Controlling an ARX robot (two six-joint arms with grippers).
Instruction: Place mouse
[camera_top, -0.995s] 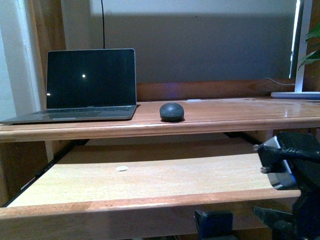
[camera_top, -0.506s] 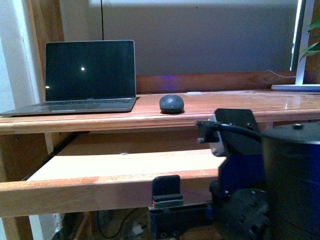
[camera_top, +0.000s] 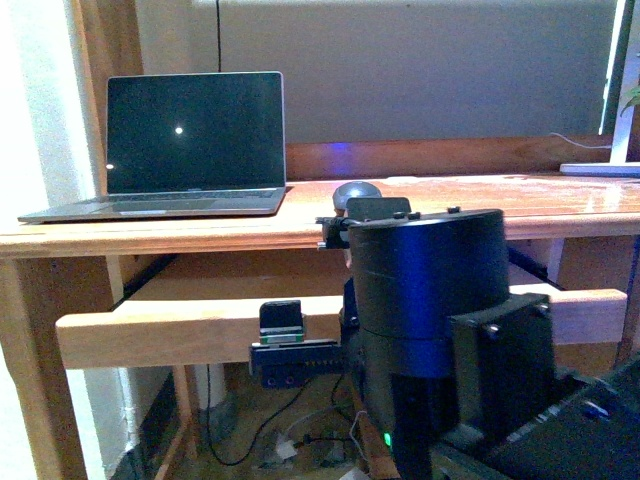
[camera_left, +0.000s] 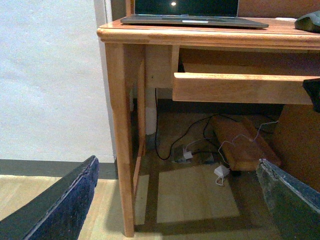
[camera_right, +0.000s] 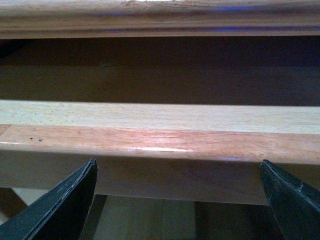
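Note:
The mouse (camera_top: 355, 189), a small dark dome, rests on the wooden desk top (camera_top: 200, 230) just right of the laptop, and its lower part is hidden behind my right arm (camera_top: 430, 300). It also shows at the edge of the left wrist view, mouse (camera_left: 310, 21). My right gripper (camera_top: 280, 345) is open and empty, hanging just in front of and below the pull-out tray (camera_top: 160, 330). In the right wrist view that gripper (camera_right: 177, 165) faces the tray's front edge (camera_right: 160, 142). My left gripper (camera_left: 177, 162) is open and empty, at about desk height, in front of the desk.
An open laptop (camera_top: 190, 140) with a dark screen stands at the desk's left end. A white lamp base (camera_top: 600, 168) sits at the far right. Under the desk lie cables, a white adapter (camera_left: 220, 172) and a wooden board (camera_left: 240, 142). A wall (camera_left: 50, 75) runs along the left.
The front view has hardly moved. My right arm has swung into the centre and now covers part of the mouse. Its gripper moved left and up under the tray edge.

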